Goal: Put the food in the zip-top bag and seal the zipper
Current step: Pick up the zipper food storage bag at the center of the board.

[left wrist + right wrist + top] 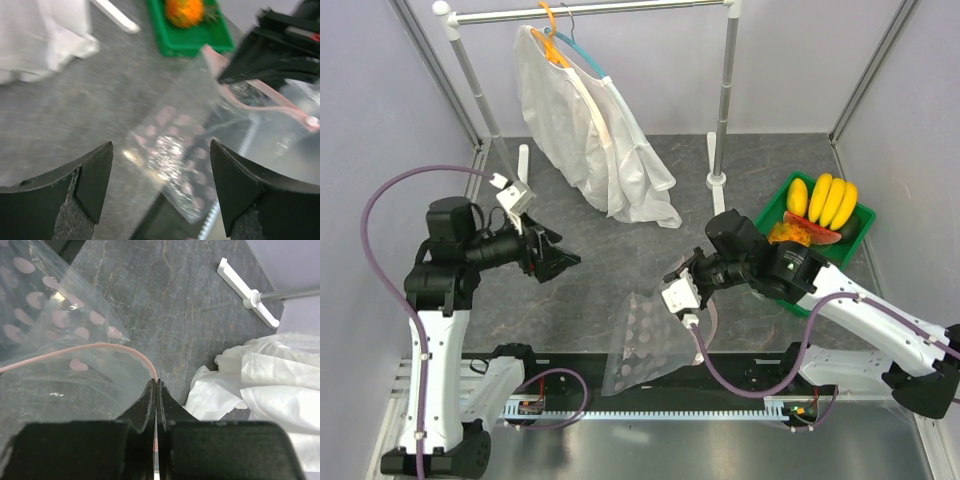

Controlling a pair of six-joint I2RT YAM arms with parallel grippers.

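Between the right fingers (144,407) sits the pinched zipper (80,349).

clear bag (642,345), seemingly pale-dotted, pink zipper (75,349)

Lab enclosure: plain walls (370,100), metal frame (867,70)

The clear dotted bag (645,345) slopes down limp from the right gripper (156,384), which pinches its curving pink zipper (75,351) at one end, while the bananas (825,200), watermelon slice (812,231) and orange pineapple (779,233) lie together well behind that gripper.
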